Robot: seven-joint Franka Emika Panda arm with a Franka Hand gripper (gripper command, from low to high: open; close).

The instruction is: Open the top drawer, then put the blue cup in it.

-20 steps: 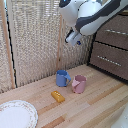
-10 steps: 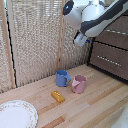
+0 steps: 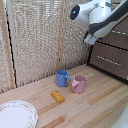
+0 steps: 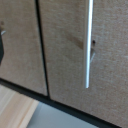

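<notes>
1. Working from the exterior view's left, you are looking at a patterned plate lying on the bench, with a small yellow block at about 2 o'clock from it.
2. The blue cup is sitting upright just beside the pink mug, at its 10 o'clock. It is looking glossy, rigid and probably light and slippery, so you are best gripping across the rim wall or handle.
3. The top drawer is showing shut at the exterior view's right; its silver bar handle is filling the wrist view, stiff and thin, good for hooking mid-bar.
4. The pincer is hovering near the drawer front; it is standing wide open, and nothing shows in it.
</notes>
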